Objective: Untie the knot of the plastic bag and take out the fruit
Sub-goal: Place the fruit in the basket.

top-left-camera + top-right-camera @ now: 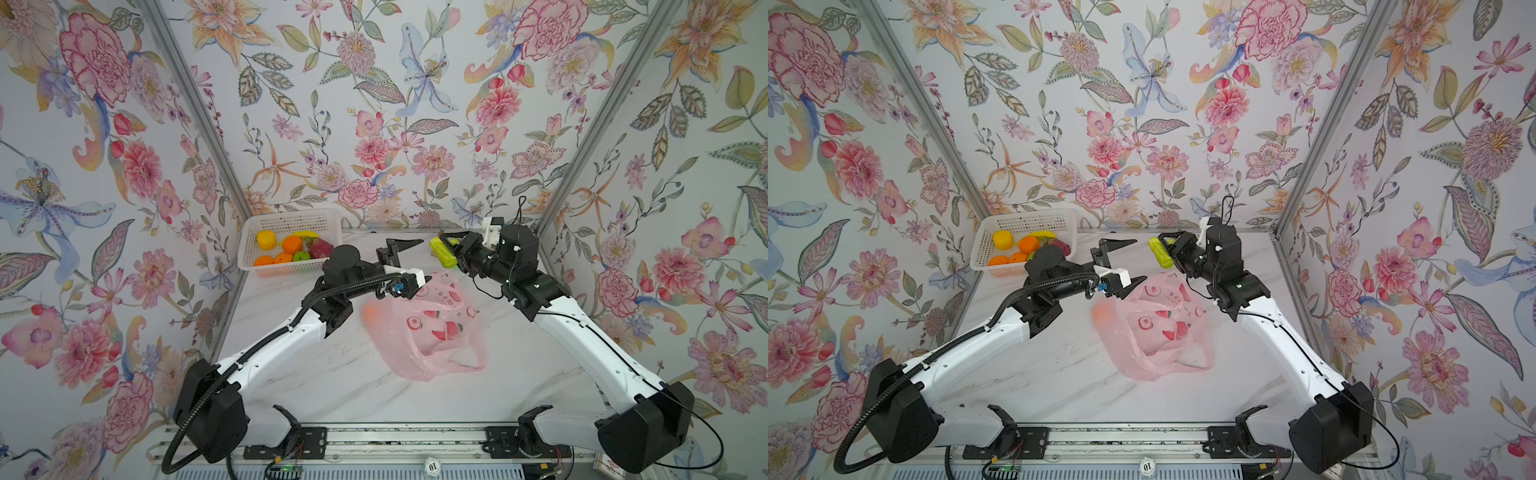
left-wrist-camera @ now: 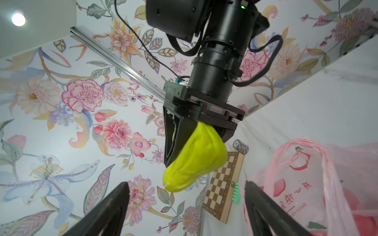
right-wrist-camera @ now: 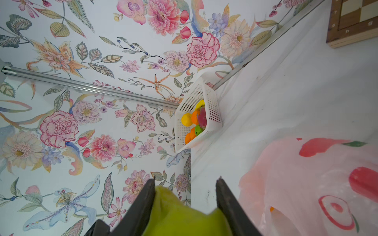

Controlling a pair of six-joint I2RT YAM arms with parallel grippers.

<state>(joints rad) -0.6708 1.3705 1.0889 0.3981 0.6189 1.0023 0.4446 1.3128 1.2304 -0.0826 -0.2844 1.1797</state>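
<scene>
The plastic bag [image 1: 432, 332] lies crumpled on the marble table [image 1: 311, 374], around the middle and a little toward the right arm. Its loop handles lie slack on the near side and its mouth is loose. The pink film is blurred in both top views, and a soft orange shape shows through its left end. The right gripper [image 1: 446, 249] is over the far part of the table, beyond the bag. Its jaws are partly closed and clamped on a lumpy yellow-green fruit [image 2: 194, 161], which sticks out past the fingertips. The left gripper [image 1: 1138, 259] is between the basket [image 1: 291, 220] and the bag, pointing toward the right gripper. Its jaws are spread wide with nothing between them, as its wrist view shows. The yellow-green fruit is ahead of it and apart from it. One of its fingers [image 2: 263, 210] shows over the far left edge of the bag in the top views, but it is well above the plastic. The white basket sits in the far left corner of the table, well apart from the bag. In it are a yellow fruit [image 1: 266, 240], three oranges [image 1: 293, 244], a green fruit [image 1: 300, 256], a dragon fruit [image 1: 320, 247] and a banana [image 1: 305, 234]. A chessboard [image 2: 223, 183] is by the back wall.
</scene>
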